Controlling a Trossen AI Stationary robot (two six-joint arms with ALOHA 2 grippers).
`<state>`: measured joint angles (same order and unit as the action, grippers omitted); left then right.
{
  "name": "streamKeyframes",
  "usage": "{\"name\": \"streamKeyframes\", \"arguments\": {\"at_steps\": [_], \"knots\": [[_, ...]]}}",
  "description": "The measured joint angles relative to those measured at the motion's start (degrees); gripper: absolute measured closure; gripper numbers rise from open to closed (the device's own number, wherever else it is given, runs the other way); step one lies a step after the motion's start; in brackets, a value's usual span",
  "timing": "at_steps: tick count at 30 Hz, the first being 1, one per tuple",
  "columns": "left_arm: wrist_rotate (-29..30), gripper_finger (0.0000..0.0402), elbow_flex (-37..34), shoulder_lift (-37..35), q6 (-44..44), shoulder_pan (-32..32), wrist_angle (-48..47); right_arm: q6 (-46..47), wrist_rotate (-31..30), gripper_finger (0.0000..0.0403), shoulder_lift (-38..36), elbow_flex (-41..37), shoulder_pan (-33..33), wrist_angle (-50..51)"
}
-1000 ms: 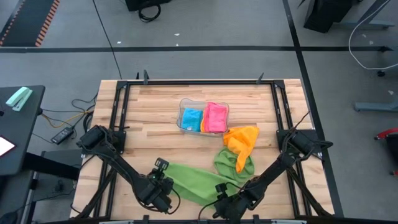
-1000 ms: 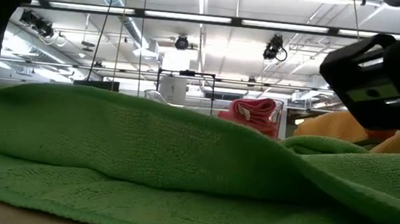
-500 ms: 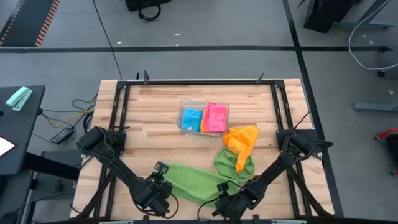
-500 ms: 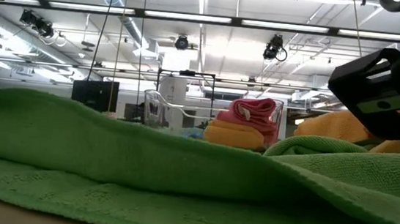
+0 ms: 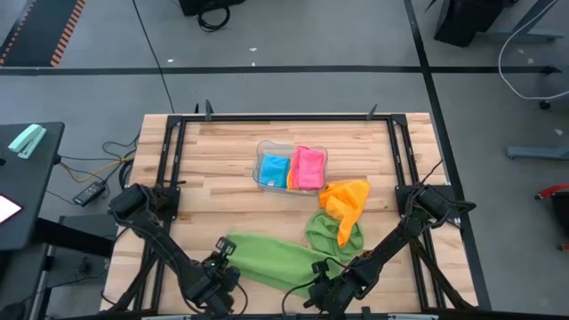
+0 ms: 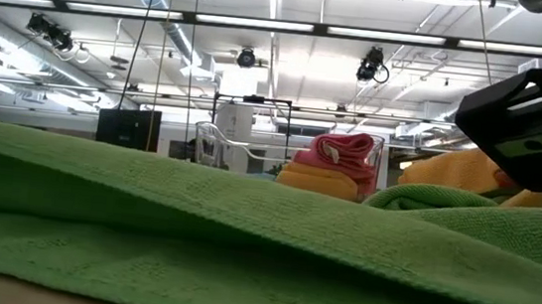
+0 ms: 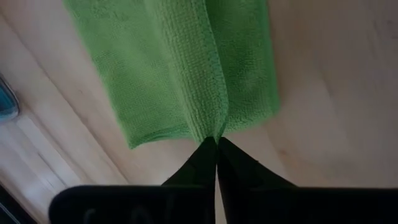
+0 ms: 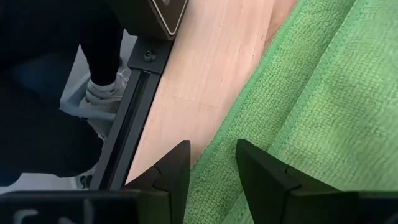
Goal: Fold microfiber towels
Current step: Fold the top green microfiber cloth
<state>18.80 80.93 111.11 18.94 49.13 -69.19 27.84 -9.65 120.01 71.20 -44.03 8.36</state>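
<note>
A green microfiber towel (image 5: 284, 258) lies stretched along the table's near side, and another green towel is bunched (image 5: 333, 233) under an orange towel (image 5: 345, 200). My left gripper (image 7: 216, 144) is shut on the green towel's left end (image 5: 227, 244). My right gripper (image 8: 211, 158) stands open at the towel's near right end (image 5: 311, 277). The towel's hem runs between its fingers. Blue (image 5: 274, 169) and pink (image 5: 308, 167) towels sit in a clear tray (image 5: 263, 147). My left gripper pinches a raised fold (image 7: 214, 127) at the green towel's left end edge between its two fingertips, coming steeply from above. A ridge of cloth runs away from the fingers, and the rest of the towel lies on the table. My right gripper: I cannot tell whether it touches the towel.
The black frame rail (image 8: 127, 140) runs along the near edge, close to my right gripper. The tray stands mid-table toward the far side. Bare wood (image 5: 213, 187) lies on the table's left half. In the low view the green towel (image 6: 242, 249) fills the foreground.
My left gripper has moved toward the table's left and near edges, drawing the green towel's left end with it. The towel has been stretched longer and lies lower and flatter. Its right end has stayed in place.
</note>
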Motion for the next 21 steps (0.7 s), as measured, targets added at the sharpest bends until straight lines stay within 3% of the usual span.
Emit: {"name": "streamKeyframes", "arguments": {"at_steps": [16,21], "knots": [[-1.7,0.0394,0.0,0.0,2.37,2.05,0.43,2.35,2.49,0.0263,0.02,-0.06,-0.79,3.45],[-2.47,0.038,0.0,0.0,2.95,2.04,2.17,2.15,2.69,0.0263,0.02,-0.07,-0.76,3.56]]}}
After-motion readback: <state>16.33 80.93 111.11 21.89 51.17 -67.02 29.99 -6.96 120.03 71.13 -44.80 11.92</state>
